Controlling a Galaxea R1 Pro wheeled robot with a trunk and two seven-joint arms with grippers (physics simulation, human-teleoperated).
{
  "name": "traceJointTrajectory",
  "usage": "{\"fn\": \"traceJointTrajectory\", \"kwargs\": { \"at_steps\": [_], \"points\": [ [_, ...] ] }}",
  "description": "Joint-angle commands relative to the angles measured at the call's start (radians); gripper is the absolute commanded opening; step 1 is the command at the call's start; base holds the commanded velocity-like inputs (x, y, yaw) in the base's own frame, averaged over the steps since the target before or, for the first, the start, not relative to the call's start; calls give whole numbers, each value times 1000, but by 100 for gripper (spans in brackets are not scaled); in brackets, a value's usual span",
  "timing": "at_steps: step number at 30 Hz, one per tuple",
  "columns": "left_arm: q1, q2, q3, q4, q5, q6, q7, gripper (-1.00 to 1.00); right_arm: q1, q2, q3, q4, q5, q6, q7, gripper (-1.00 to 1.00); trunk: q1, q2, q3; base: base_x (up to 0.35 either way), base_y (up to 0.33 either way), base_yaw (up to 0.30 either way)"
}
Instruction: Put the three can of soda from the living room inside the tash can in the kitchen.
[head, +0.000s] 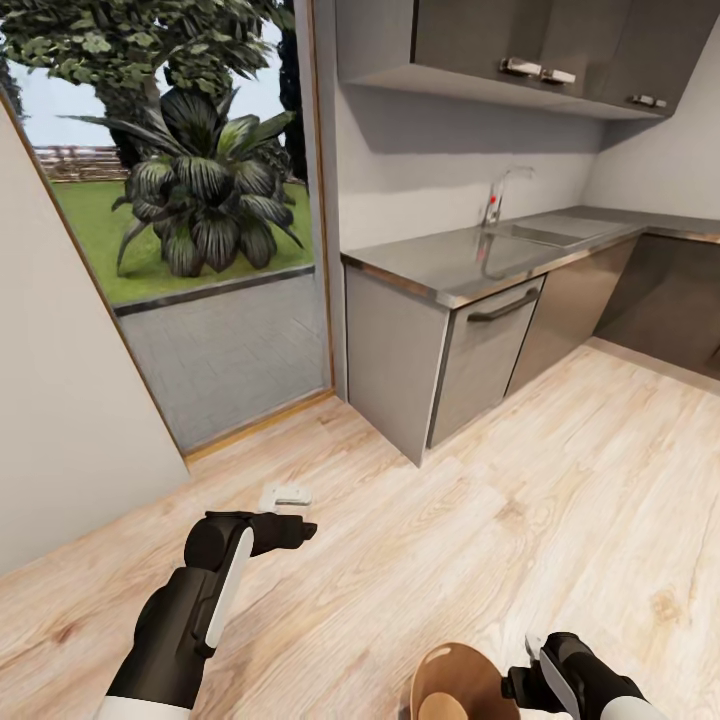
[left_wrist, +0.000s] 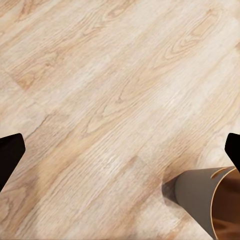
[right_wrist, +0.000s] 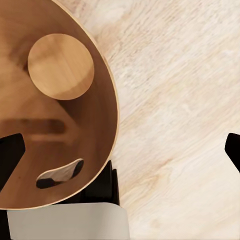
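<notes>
The tash can (head: 462, 682) is a pale grey bin with a wood-brown inside, at the bottom edge of the head view, on the kitchen's light wood floor. In the left wrist view the tash can (left_wrist: 205, 197) throws a shadow at its foot. My right gripper (head: 527, 668) hovers just beside its rim, fingers wide apart; in the right wrist view the tash can (right_wrist: 55, 110) shows a bare round bottom and a handle slot, with nothing inside. My left gripper (head: 298, 530) hangs open over bare floor, to the bin's left. The cans of soda are out of view.
A steel counter (head: 470, 260) with a sink, tap and grey cabinet fronts runs along the right wall, with wall cupboards (head: 540, 45) above. A wood-framed glass door (head: 200, 250) looks onto a garden. A small white piece is part of my left gripper.
</notes>
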Motion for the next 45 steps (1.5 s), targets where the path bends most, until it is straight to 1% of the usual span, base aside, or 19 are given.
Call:
{"fn": "traceJointTrajectory", "kwargs": {
  "at_steps": [1,13,21,26,45],
  "points": [
    [0,0,0,0,0,0,0,100,0,0,0,0,0,0,0,100,4,-7,-3,0,0,0],
    [0,0,-1,3,-2,0,0,100,0,1,0,1,1,-1,0,100,50,-91,-41,0,0,0],
    [0,-3,-1,3,-3,0,0,100,0,2,1,1,-1,-49,-2,100,81,-147,-66,0,0,0],
    [0,-3,-2,3,-3,0,0,100,0,2,0,1,-1,-60,-3,100,100,-182,-82,0,0,0],
    [0,-3,-2,4,-4,0,0,100,0,2,0,4,-1,-60,-3,100,173,-315,-141,0,0,0]
  ]
}}
